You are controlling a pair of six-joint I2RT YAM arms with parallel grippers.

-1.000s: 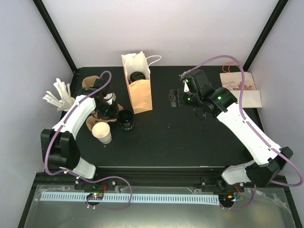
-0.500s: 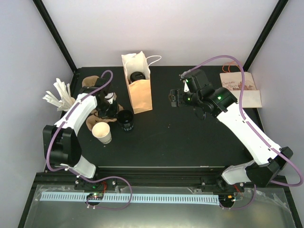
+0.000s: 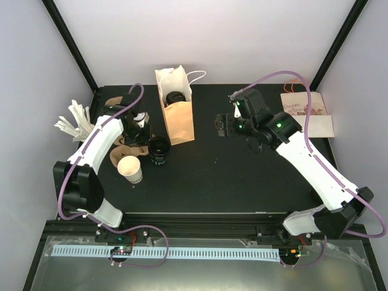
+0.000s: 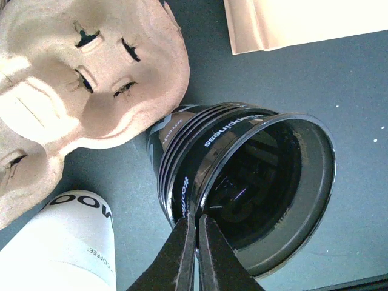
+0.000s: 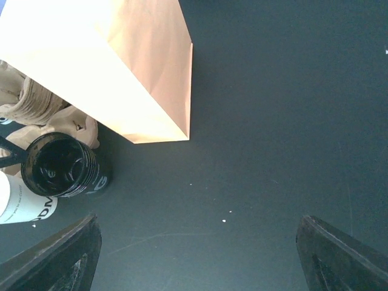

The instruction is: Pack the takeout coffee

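Here left claw nips upright black cup at rim (mouth up).

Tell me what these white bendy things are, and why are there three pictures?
They are two robot arms bolted to a black table. One picture looks down from above. The other two come from small cameras on each arm's wrist, so you see that arm's own fingers.

The left gripper is pinched shut on the rim of a black paper cup. Beside it are a white paper cup and a brown moulded cardboard cup carrier. A tall brown paper bag stands open close by, with something dark inside.

The right gripper hangs open over the table, holding nothing. White sticks sit at the left edge, and a flat printed paper bag lies on the right.
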